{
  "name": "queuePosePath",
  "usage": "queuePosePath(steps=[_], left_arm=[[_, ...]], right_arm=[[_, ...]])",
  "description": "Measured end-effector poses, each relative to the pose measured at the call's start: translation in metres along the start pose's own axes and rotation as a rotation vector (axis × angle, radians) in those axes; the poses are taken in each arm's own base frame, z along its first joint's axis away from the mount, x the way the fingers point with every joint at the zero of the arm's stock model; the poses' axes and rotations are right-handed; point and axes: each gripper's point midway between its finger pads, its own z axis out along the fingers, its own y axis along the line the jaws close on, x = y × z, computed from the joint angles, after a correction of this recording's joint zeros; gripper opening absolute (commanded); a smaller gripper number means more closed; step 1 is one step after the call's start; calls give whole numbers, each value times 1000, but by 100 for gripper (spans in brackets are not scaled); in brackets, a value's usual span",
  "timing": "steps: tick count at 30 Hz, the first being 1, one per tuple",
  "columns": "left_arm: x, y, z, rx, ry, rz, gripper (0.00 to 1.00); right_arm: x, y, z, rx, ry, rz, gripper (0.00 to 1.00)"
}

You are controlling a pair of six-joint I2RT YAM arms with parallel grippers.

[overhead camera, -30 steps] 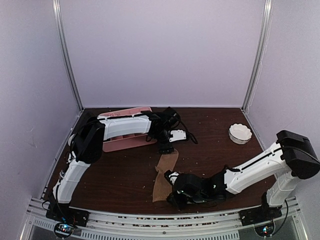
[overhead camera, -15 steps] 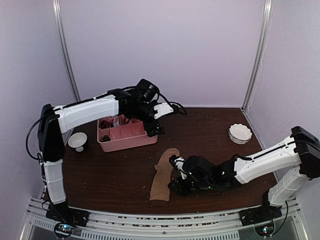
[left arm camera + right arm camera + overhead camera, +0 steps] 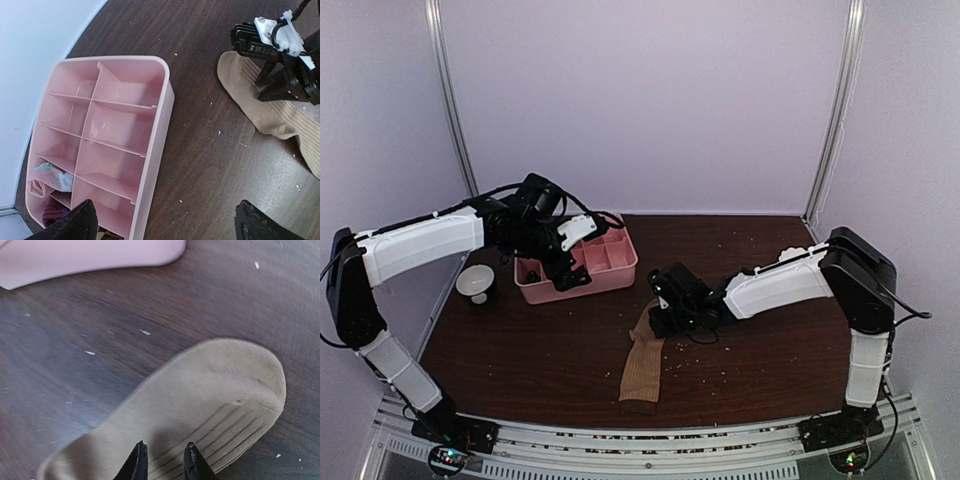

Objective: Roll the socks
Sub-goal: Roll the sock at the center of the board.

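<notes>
On the dark wooden table [image 3: 520,350], the pink divided tray [image 3: 590,285] is the largest thing, and the rest is placed from it. The tan sock [image 3: 642,365] lies flat just off the tray's right front corner, apart from it. Its rounded toe is nearest the tray and its cuff stretches away toward the arm bases. It looks light, thin and limp, likely to slide on the wood, so a roll probably wants a pinch at the toe edge. The left gripper [image 3: 164,207] hangs above the tray's long wall, jaws spread wide and empty. The right gripper [image 3: 164,446] stands at the sock's toe end, jaws drawn nearly together; whether fabric is caught, I cannot tell. A pink-and-mint sock [image 3: 50,175] sits bunched in a compartment at one end of the tray.
</notes>
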Motion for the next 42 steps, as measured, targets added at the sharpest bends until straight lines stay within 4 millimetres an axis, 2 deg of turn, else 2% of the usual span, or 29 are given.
queuePosePath(steps=[2,4,9,15,16,17,18,19,20,22,24,28,29,30,32,35,38,40,42], left_arm=[[11,0,0,17,-7,-23,98],[23,-14,3,66,-5,-28,98],[52,-69,19,258,24,-24,98],[58,-117,24,429,-1,-4,98],[57,-122,24,446,-10,5,98],[56,-127,24,460,-16,13,98],[56,-130,23,470,-24,21,98],[55,-133,24,477,-31,28,98],[53,-134,24,481,-37,34,98],[52,-134,27,483,-45,38,98],[51,-135,29,489,-50,41,98],[49,-142,30,520,-83,77,98],[49,-145,30,530,-89,89,97],[52,-150,31,538,-93,109,96],[59,-165,33,560,-88,153,93],[71,-189,36,599,-70,217,87],[76,-202,44,621,-59,261,81],[79,-205,52,618,-52,283,78],[80,-208,58,608,-48,306,74]], right_arm=[[3,-7,5,18,13,15,22],[0,-11,4,39,10,31,21],[-3,-40,2,206,0,101,20],[-8,-69,-4,381,-34,160,21],[-9,-73,-5,402,-39,166,27],[-12,-76,-7,424,-52,172,37],[-13,-78,-9,440,-60,176,51],[-17,-81,-12,457,-77,171,72],[-20,-82,-15,464,-96,169,97],[-27,-81,-29,460,-141,157,100],[-37,-77,-53,433,-208,144,100],[-56,-56,-112,235,-419,229,100],[-56,-50,-121,171,-459,250,100],[-53,-47,-127,108,-489,267,99],[-40,-43,-124,26,-494,269,99],[0,-39,-101,5,-411,197,100],[34,-20,-87,39,-323,75,100],[46,-7,-87,69,-296,21,99],[47,-6,-91,89,-296,29,100]])
